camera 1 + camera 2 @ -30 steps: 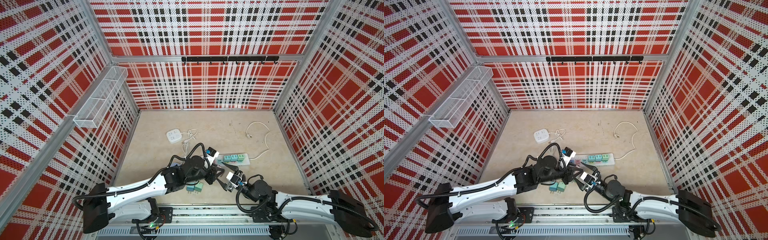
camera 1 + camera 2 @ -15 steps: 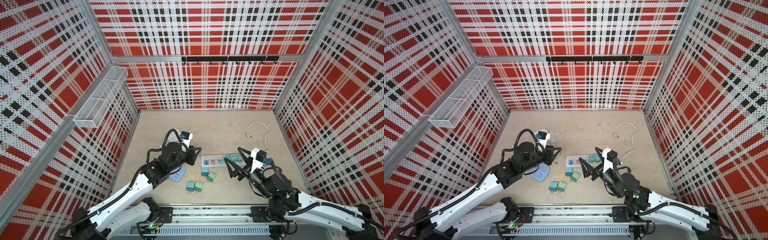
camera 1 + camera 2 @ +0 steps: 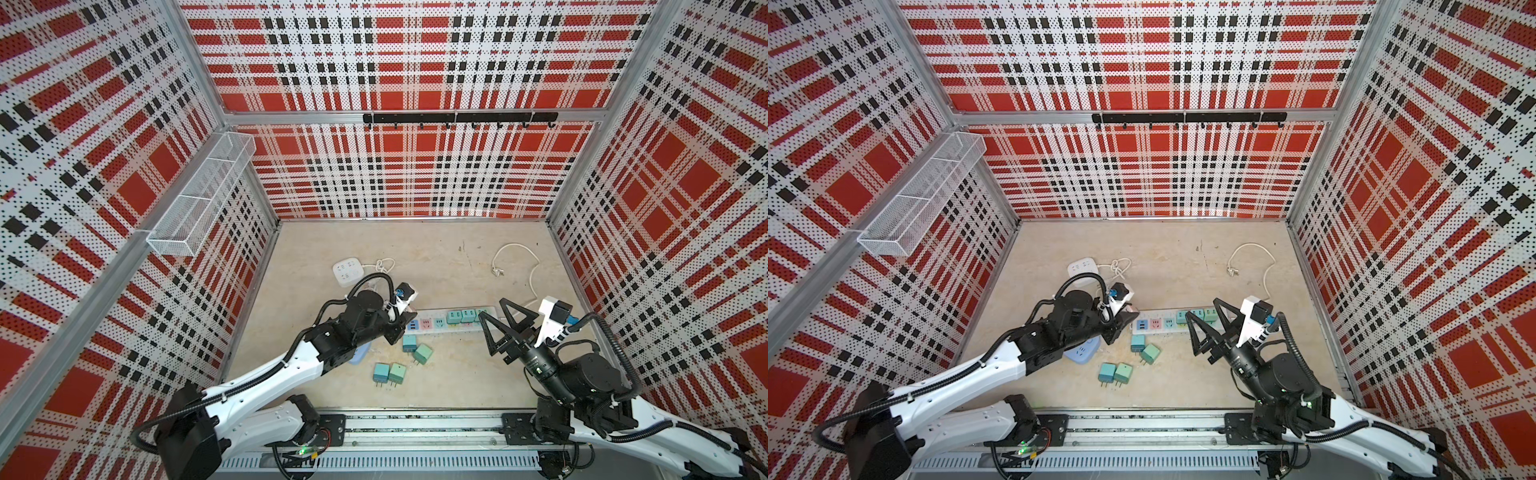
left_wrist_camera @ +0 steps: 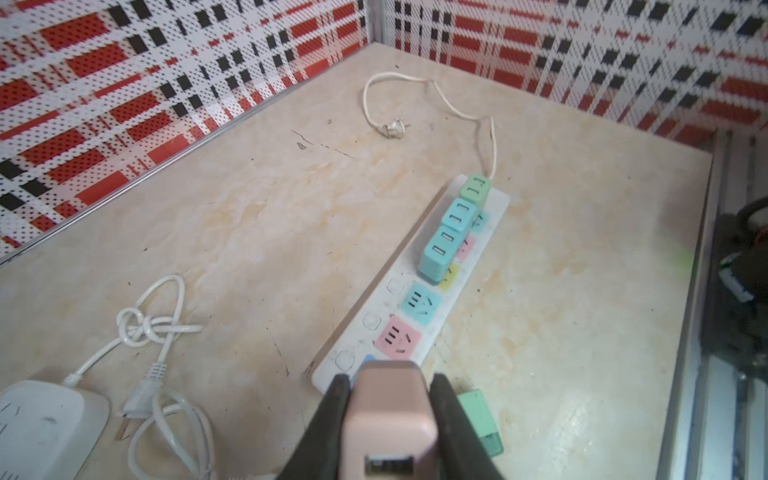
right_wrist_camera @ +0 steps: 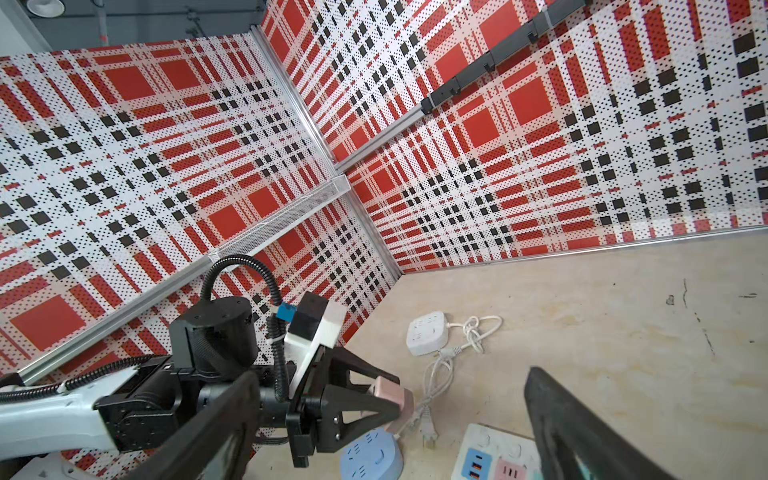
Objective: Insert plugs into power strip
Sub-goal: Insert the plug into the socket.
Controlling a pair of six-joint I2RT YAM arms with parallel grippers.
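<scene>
The left hand (image 4: 390, 379) pinches the lone pale pink plug (image 4: 388, 415) between its fingers at one end of the white power strip (image 4: 380, 303). The prongs are well clear of the strip. The left wrist view shows that grip plainly; in both top views the arm's own wrist hides most of it. The right wrist view catches the same hand from the side, with a pale blue socket block (image 5: 372, 457) lying under it on the table (image 3: 457, 374). The right hand (image 3: 492, 307) is spread wide and empty at the strip's other end, beside the seated plugs.

There are eight plugs in all. One is in the left hand. Three stand seated in the strip, farther along it from that hand: a teal plug (image 4: 440, 253), a second teal plug (image 4: 459, 216) and a mint green plug (image 4: 476, 189). Four loose plugs lie on the table close to the left hand, and only the top views show them all together: two teal ones (image 3: 409, 343) (image 3: 380, 372) and two mint green ones (image 3: 423, 354) (image 3: 397, 372). The left wrist view shows just one of them, mint green, beside a finger. A white socket block (image 3: 347, 272) with a knotted cord lies beyond the left hand.
</scene>
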